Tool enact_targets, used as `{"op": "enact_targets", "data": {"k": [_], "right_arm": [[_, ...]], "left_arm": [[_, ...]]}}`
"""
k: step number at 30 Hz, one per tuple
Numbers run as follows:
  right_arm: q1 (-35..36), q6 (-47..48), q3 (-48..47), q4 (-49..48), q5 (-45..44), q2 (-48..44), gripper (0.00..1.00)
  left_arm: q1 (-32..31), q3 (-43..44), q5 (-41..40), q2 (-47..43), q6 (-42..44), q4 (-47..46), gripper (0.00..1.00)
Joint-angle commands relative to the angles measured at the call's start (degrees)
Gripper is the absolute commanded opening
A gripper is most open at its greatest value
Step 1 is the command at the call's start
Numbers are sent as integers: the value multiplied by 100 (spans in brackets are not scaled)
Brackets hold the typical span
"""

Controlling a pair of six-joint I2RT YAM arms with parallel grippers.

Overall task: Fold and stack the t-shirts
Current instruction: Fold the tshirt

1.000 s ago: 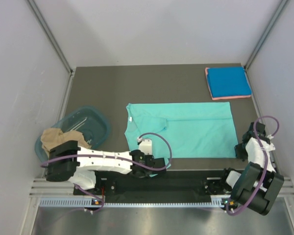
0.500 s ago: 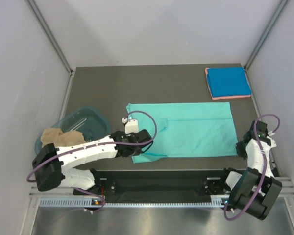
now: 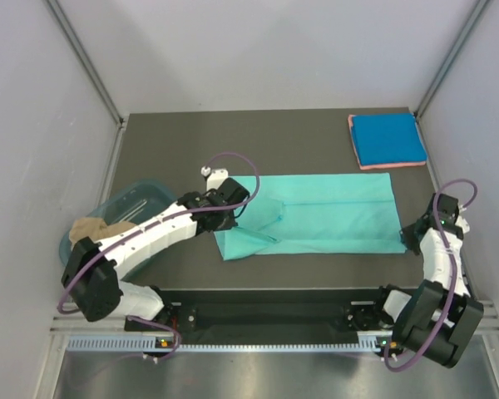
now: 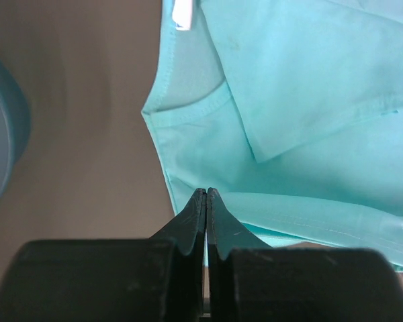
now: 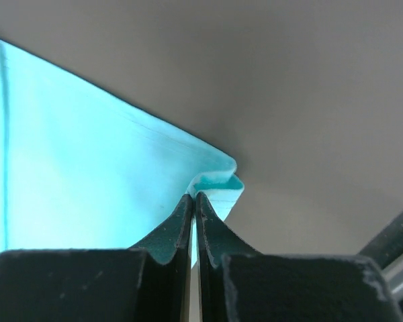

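On the surface (image 3: 274, 141) the teal-green t-shirt (image 3: 333, 212) is gripped near its collar end by the closed jaws of the left arm (image 3: 158, 233) and at its near right corner by those of the right arm (image 3: 439, 258).

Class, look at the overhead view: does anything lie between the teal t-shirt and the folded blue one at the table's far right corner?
Nothing visible does. Only bare table separates the teal t-shirt from the folded blue t-shirt; the plastic tub sits off to the left.
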State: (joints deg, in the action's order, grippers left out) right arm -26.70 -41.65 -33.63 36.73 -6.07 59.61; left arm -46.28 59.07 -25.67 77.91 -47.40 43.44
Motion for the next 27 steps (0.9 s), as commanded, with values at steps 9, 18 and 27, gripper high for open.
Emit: {"op": "enact_targets", "data": {"k": [9,18,27], "right_arm": [[322,324,-865,-948,395,612,0],[657,210,-1067,-1405,255,1394,0],[824,148,-1339,-1581,290,1860,0]], "left_arm": [[726,675,299,699,784,-363,0],[1025,1247,431,1454,1110,-345,0],[1244,1625,361,1877,1338,-266,0]]}}
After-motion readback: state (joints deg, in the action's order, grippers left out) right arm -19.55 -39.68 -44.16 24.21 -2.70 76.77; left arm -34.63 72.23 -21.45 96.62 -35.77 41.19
